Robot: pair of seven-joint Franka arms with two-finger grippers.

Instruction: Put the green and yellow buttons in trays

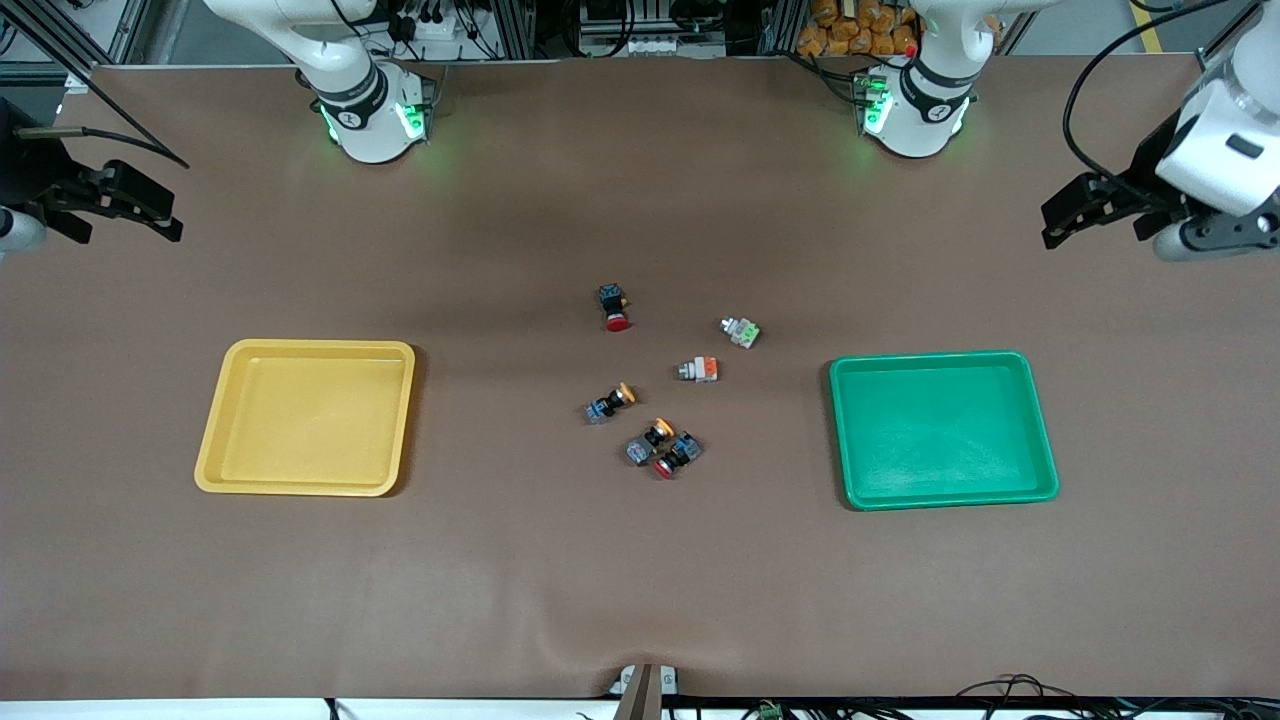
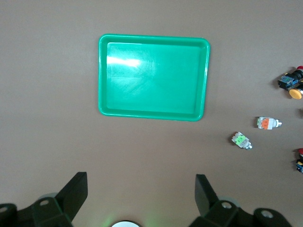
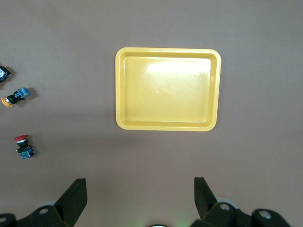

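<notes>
Both arms moving, high up at tabletop point(image 1: 640, 580) ends; left claw point(image 2: 139, 198) spread over tabletop beside green tray point(image 1: 1040, 470), right claw point(image 3: 139, 198) spread beside yellow tray point(image 1: 210, 470)

Buttons point(image 1: 697, 369) lying loose between trays, both trays holding nothing

Going down slow, pinching no button yet, skipping red ones point(image 1: 617, 321)

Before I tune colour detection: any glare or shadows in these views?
Left wrist view: a white glare patch on the green tray floor. Right wrist view: a broader sheen across the yellow tray. Front view: even light, soft shadows beside both trays, green glow at the arm bases.
</notes>
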